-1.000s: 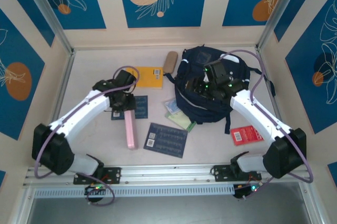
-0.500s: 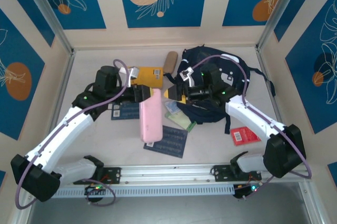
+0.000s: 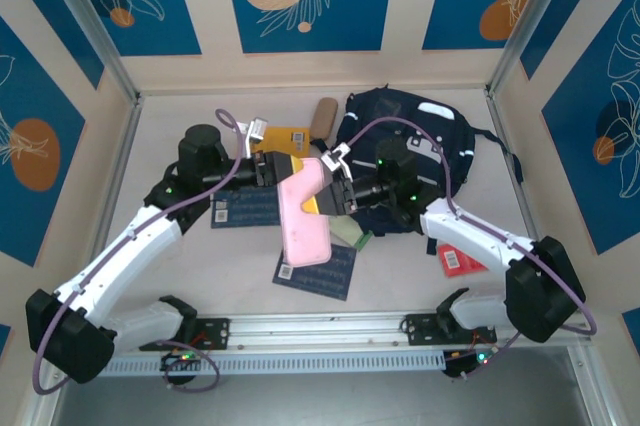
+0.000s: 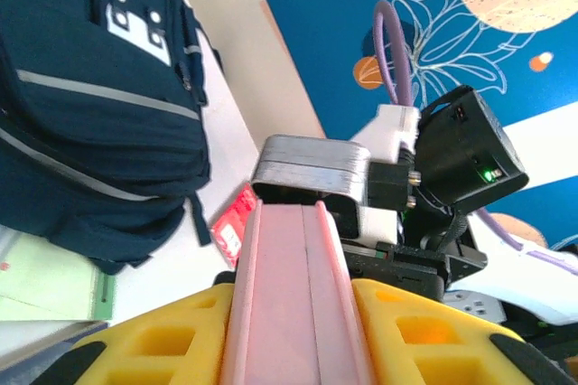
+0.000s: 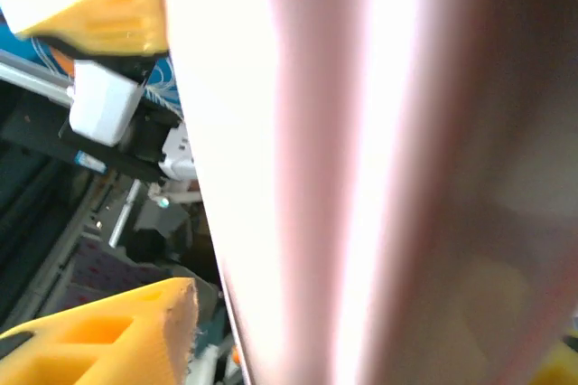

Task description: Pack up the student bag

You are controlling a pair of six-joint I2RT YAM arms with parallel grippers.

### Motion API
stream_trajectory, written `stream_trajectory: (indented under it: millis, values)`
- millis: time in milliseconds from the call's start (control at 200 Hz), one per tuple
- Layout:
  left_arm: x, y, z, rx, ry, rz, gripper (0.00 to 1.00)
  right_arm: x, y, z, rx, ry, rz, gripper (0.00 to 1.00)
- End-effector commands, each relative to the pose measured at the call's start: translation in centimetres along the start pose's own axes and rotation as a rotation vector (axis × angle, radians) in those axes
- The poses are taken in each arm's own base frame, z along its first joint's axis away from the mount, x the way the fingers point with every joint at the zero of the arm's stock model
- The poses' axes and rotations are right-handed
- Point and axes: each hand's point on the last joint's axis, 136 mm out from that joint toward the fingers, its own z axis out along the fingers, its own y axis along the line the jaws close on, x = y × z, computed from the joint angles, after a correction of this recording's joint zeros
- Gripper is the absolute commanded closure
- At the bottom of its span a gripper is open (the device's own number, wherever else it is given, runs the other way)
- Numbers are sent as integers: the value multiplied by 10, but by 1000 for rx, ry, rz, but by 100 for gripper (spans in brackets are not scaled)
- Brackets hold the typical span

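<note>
The student bag (image 3: 420, 146), dark navy with white stripes, lies at the back right of the table; its front also faces the left wrist camera (image 4: 81, 105). A pink pencil case (image 3: 303, 216) hangs in the air left of the bag. My left gripper (image 3: 285, 176) is shut on its upper end, and its yellow fingers (image 4: 424, 331) press both sides of the case (image 4: 293, 313). My right gripper (image 3: 330, 194) reaches in from the bag side. The pink case (image 5: 361, 177) lies between its fingers. A narrow gap shows beside its lower left finger (image 5: 117, 331).
On the table lie a yellow book (image 3: 290, 138), a brown pouch (image 3: 324, 116), two dark blue booklets (image 3: 245, 208) (image 3: 320, 271), green sheets (image 3: 350, 231) by the bag, and a red booklet (image 3: 462, 258) at the right. Walls enclose three sides.
My left arm has lifted the pink case off the table and carried it right. My right gripper has left the bag and come to the case, its jaws now around it.
</note>
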Motion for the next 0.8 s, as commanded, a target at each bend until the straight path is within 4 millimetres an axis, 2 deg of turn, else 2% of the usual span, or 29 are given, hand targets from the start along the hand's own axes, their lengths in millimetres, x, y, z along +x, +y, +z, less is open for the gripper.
stream_trajectory:
  millis: [0, 60, 95, 205, 275, 340, 460, 650, 795]
  values:
    - [-8, -12, 0, 63, -20, 5, 71, -2, 22, -4, -60, -17, -56, 64]
    - [-7, -8, 2, 58, -20, -10, 61, -6, 21, -6, -53, -39, -40, 78]
    - [-6, -5, 2, 57, -20, -22, 52, -8, 21, -8, -50, -55, -31, 83]
    - [-4, -1, 2, 58, -26, -45, 35, -19, 19, -19, -34, -134, 5, 88]
    - [-2, 5, -1, 19, -34, -58, 21, -28, 13, -28, -4, -202, 46, 87]
    - [-1, 11, -4, -24, -46, -56, 13, -34, 9, -36, 22, -250, 70, 85]
    - [2, 16, -7, -51, -50, -59, 7, -46, 1, -48, 86, -354, 120, 81]
    - [9, 32, -13, -104, -96, -98, 7, -66, -24, -86, 226, -651, 279, 80]
    - [15, 37, -9, -98, -123, -131, 8, -73, -32, -103, 262, -804, 356, 81]
